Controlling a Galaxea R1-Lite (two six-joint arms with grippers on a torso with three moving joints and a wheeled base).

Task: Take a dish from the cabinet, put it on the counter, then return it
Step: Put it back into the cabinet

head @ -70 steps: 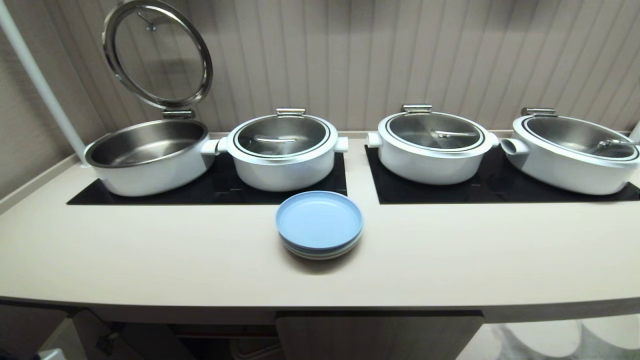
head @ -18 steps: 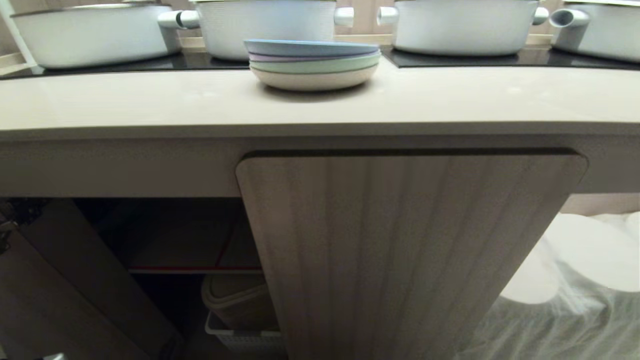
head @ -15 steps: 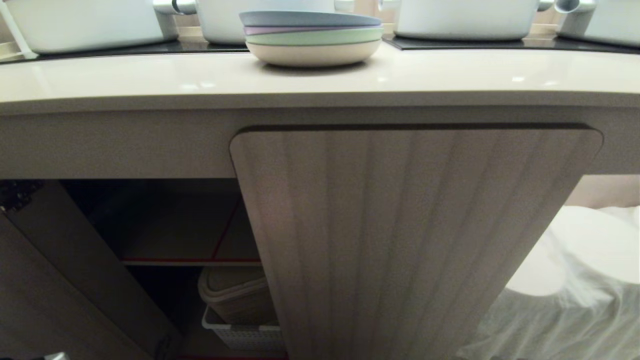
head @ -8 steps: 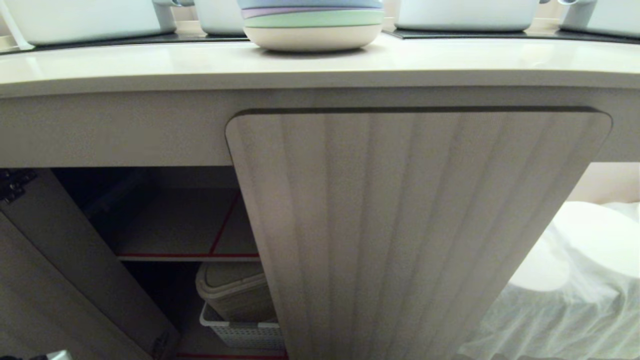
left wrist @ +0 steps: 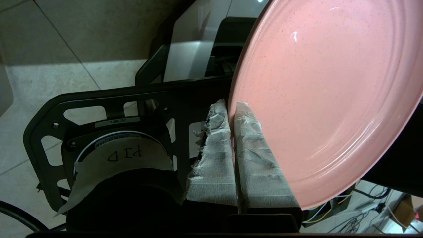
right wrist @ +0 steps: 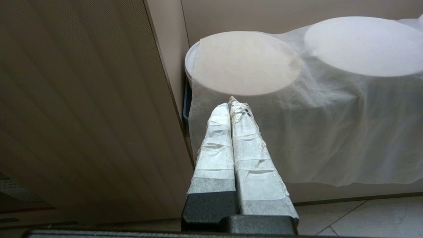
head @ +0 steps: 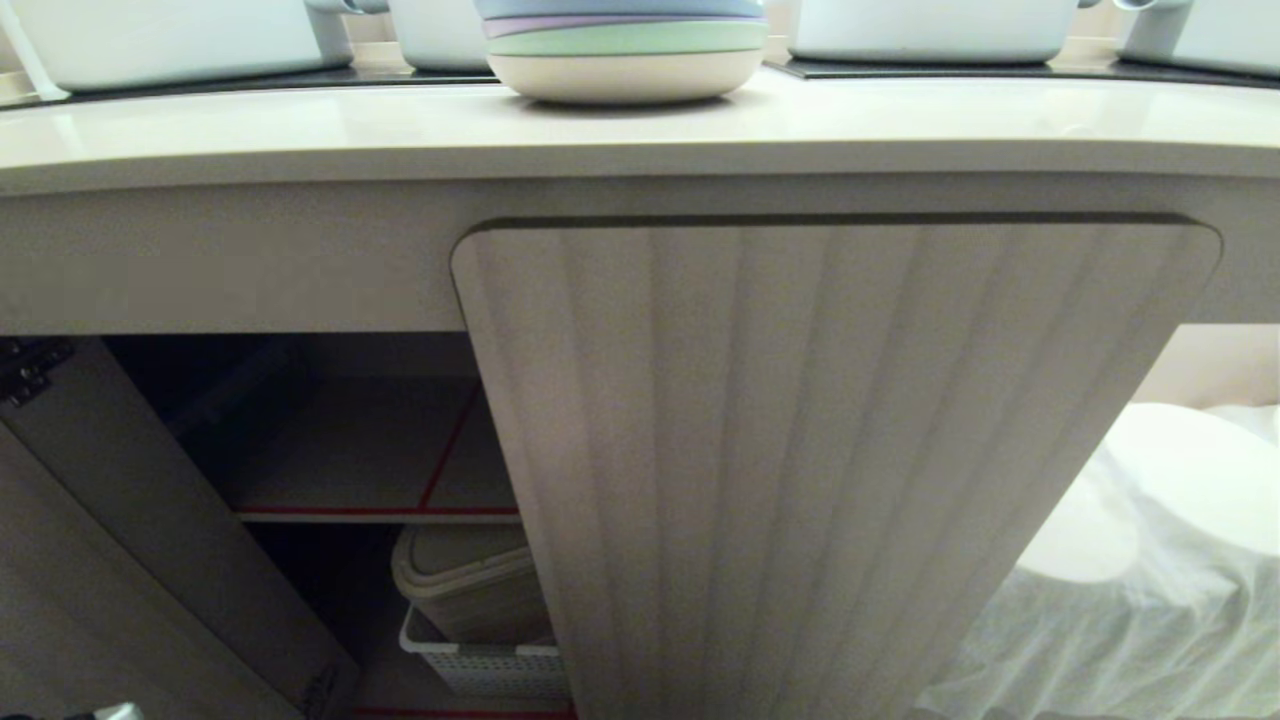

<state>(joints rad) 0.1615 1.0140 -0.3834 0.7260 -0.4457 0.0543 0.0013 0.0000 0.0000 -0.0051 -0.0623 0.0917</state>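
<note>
The pink dish is pinched by its rim between the taped fingers of the left gripper, jaws nearly together on the thin edge, and the plate hangs tilted above the robot's black base and the tiled floor. None of that shows from the head camera.

Up ahead, the cabinet fills the view: its ribbed right door is closed, its left door is swung open, and inside sits the grey red-edged shelf with a lidded beige bin in a white perforated basket below. Above it runs the counter, carrying a stack of pastel plates near its front, with white pots on black hob panels behind.

The right gripper is pressed closed and empty, beside the ribbed door, pointing at cloth-covered white discs to the right.
</note>
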